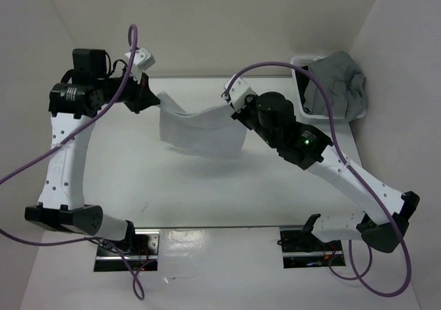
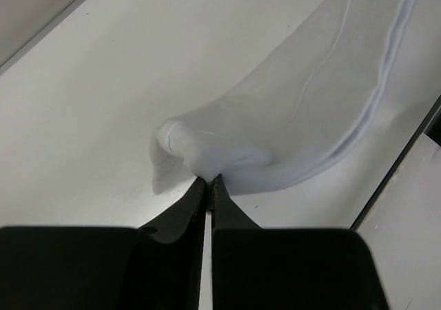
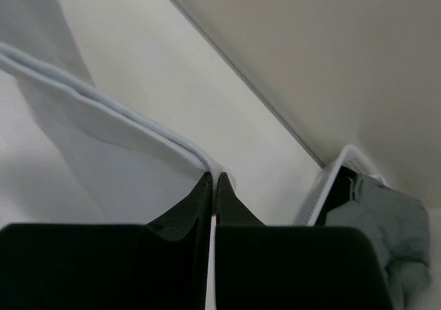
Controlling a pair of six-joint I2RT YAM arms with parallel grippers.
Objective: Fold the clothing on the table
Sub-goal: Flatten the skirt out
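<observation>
Clothing (image 1: 203, 134): you held it lifted over the table (image 1: 207, 200); left gripper (image 2: 208, 180) clenched on its left corner, right gripper (image 3: 212, 178) on its right; likely to spread it for folding.

Colour check: the clothing (image 1: 200, 127) was plain white, no print, and nearly blended into the white counter (image 1: 207, 193). The left arm (image 1: 65, 165) and right arm (image 1: 358, 186) were white with black joints. The left end effector (image 2: 208, 180) and right end effector (image 3: 211, 178) were black. The cables (image 1: 275, 64) were purple, the basket (image 1: 301, 62) white, and the garment (image 1: 337, 86) in it grey. There was a tiny green light (image 1: 304, 143) too.
</observation>
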